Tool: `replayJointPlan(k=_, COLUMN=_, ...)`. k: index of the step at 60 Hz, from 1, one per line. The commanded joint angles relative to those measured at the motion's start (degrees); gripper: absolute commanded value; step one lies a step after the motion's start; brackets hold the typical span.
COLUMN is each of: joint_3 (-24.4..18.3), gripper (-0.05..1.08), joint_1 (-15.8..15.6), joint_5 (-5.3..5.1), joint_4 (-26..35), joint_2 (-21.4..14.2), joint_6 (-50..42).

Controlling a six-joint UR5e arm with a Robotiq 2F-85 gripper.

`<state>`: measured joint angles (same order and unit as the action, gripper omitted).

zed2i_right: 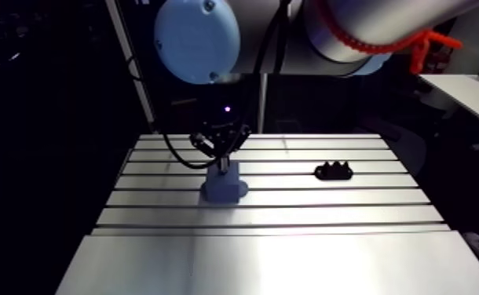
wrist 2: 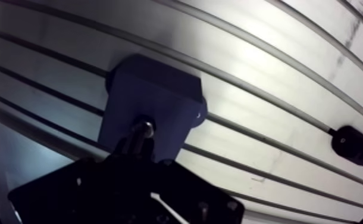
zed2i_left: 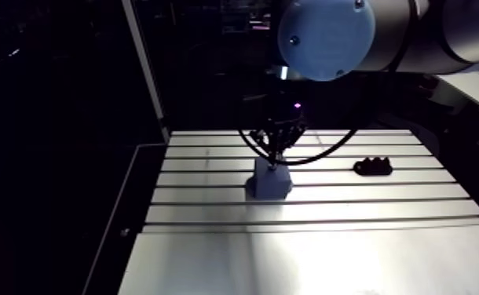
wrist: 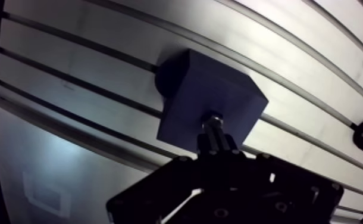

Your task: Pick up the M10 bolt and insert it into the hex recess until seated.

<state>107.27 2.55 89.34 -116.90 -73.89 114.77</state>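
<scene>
Pinches the M10 bolt (wrist: 212, 123) in the gripper (wrist: 215, 143), end just ahead, atop the blue block (wrist: 219, 89). Risks jamming in the hex recess from tilt or rotational mismatch.

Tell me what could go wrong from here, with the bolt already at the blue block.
1. The M10 bolt, held in the gripper, is at the top face of the blue block, but the hex recess is hidden under it. If the hex is not aligned, the bolt may jam or sit tilted.
2. No clamp shows on the block, which seems only to rest on the slotted table. An off-centre push might shift it.
</scene>
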Motion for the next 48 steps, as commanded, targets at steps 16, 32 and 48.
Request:
replayJointPlan(k=16, joint_3=0.52, gripper=1.06, joint_1=0.00, joint_5=0.18, joint_4=-2.32, joint_2=0.12, joint_6=-12.42)
replayJointPlan(k=32, joint_3=0.89, gripper=1.06, joint_1=-0.09, joint_5=0.09, joint_4=-2.51, joint_2=0.54, joint_6=-12.51)
replayJointPlan(k=48, joint_3=0.97, gripper=1.06, joint_1=-0.09, joint_5=0.09, joint_4=-2.52, joint_2=0.63, joint_6=-12.51)
